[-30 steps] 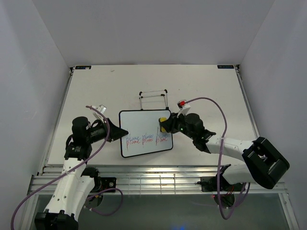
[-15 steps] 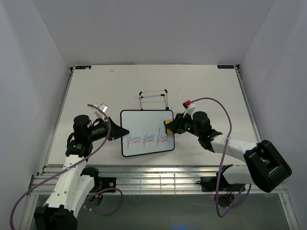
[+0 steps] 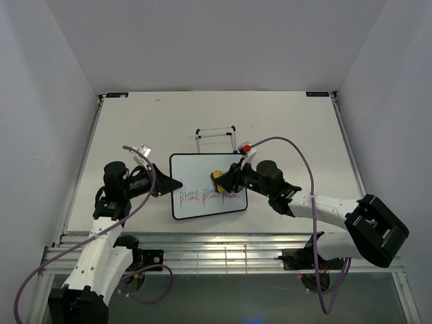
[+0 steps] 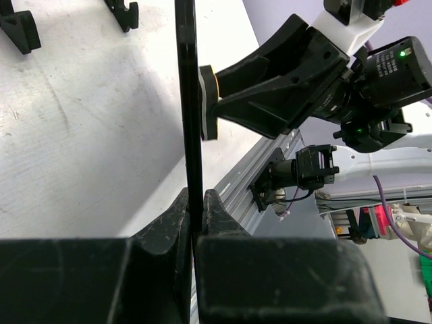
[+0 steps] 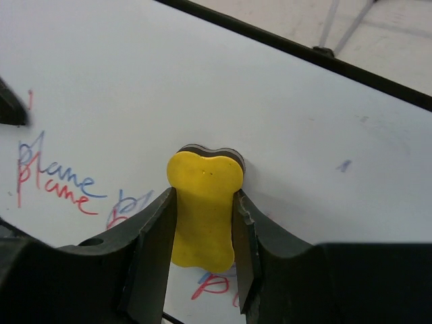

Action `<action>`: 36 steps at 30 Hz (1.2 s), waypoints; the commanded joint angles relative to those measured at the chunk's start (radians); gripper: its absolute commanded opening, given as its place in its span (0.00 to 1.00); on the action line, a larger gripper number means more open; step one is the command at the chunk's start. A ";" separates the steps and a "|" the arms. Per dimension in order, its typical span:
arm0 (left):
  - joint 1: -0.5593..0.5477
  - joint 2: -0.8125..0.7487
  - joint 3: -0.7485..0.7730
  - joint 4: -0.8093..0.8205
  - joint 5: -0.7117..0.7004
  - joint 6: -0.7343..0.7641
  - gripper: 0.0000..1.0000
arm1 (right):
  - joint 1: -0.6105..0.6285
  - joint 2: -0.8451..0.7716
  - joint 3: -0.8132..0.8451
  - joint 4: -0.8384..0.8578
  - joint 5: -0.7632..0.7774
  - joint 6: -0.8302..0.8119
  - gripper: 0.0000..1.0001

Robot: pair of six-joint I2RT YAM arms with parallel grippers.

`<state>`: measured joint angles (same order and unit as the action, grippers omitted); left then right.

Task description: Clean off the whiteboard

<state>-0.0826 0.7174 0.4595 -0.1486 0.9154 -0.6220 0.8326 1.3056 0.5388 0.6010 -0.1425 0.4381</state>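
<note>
The whiteboard [image 3: 206, 194] is held upright over the table's middle, with red and blue writing along its lower half. My left gripper [image 3: 177, 186] is shut on the board's left edge; in the left wrist view the black frame [image 4: 190, 101] stands edge-on between my jaws. My right gripper [image 3: 226, 179] is shut on the yellow sponge [image 3: 217, 177] and presses it on the board above the middle word. In the right wrist view the sponge [image 5: 204, 206] sits between my fingers on the whiteboard [image 5: 223, 101], with writing to its left and below.
A thin silver wire stand [image 3: 216, 138] stands just behind the board. The table's near edge is a metal rail [image 3: 223, 239]. Purple cables loop from both arms. White walls close in the table at left, right and back.
My right gripper has slid the sponge leftward across the board, from its right edge to above the middle word. The left gripper and board have stayed put.
</note>
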 commanded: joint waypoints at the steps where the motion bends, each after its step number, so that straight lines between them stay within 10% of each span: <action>1: -0.008 -0.024 0.014 0.096 0.122 -0.047 0.00 | -0.032 -0.031 -0.066 0.026 0.138 0.010 0.34; 36: -0.031 -0.049 -0.012 0.124 0.103 -0.084 0.00 | -0.179 0.004 0.006 -0.093 0.138 0.036 0.34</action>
<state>-0.1078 0.7124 0.4313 -0.1097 0.9409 -0.6758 0.6762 1.3144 0.6033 0.5510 -0.0540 0.4904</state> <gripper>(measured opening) 0.139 0.415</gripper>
